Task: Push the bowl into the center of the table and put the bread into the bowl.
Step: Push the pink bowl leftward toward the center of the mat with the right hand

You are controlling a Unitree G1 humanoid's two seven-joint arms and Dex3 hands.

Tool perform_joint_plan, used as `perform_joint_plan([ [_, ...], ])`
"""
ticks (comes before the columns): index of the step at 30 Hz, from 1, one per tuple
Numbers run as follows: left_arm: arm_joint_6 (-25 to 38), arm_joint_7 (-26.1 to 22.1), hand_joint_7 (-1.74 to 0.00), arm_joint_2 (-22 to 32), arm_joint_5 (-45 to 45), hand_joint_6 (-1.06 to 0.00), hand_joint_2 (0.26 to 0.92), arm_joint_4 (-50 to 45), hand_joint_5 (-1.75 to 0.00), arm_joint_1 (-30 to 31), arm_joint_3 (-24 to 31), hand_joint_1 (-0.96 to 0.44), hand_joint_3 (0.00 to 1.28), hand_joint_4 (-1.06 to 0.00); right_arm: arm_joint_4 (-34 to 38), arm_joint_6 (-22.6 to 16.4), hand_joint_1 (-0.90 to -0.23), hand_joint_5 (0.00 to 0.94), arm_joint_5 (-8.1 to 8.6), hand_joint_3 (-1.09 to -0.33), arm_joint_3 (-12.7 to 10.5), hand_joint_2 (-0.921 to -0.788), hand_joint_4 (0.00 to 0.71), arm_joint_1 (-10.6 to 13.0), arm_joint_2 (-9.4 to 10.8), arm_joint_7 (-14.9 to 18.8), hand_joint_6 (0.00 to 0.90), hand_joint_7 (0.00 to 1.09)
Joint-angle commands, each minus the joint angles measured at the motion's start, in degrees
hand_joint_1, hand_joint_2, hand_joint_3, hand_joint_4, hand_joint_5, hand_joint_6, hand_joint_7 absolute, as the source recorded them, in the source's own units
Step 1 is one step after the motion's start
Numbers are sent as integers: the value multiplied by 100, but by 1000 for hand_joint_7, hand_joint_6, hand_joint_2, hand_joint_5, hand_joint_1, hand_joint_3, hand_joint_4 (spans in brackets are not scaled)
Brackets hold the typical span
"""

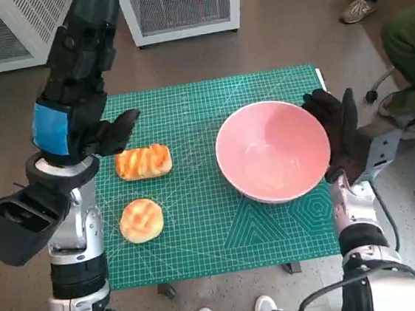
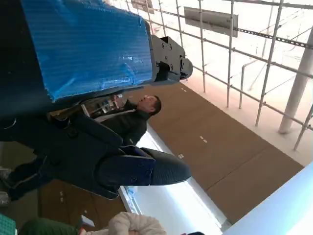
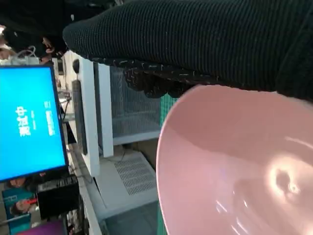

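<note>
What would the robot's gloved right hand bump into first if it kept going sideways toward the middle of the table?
The pink bowl. The right hand already sits against its outer rim, so it looks like nothing lies between them; exact contact is hard to judge.

A small table covered by a green gridded cutting mat (image 1: 214, 221) carries a pink bowl (image 1: 272, 151) on its right half, a glazed oblong bread (image 1: 144, 162) near the left edge, and a round bun (image 1: 141, 220) just in front of that bread.
</note>
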Motion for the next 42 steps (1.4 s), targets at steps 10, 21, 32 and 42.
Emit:
perform_joint_plan([
  [10, 87, 96, -20, 78, 41, -235, 921, -138, 0, 102, 38, -702, 358, -124, 71, 165, -619, 1, 83, -759, -117, -921, 322, -89, 277, 169, 322, 237],
  [21, 121, 125, -19, 90, 48, -235, 921, -173, -1, 127, 62, -707, 352, -125, 43, 159, -592, 7, 61, -788, -89, -921, 333, -189, 498, 128, 339, 233],
  [32, 155, 193, -19, 88, 109, -236, 921, -292, -1, 199, 60, -708, 357, -126, 28, 109, -594, 1, 17, -803, -26, -921, 324, -274, 674, 123, 343, 231],
  [42, 165, 257, -19, 98, 143, -237, 921, -321, -1, 226, 68, -705, 368, -126, 35, 130, -583, 0, -49, -810, 36, -921, 311, -359, 776, 126, 327, 225],
])
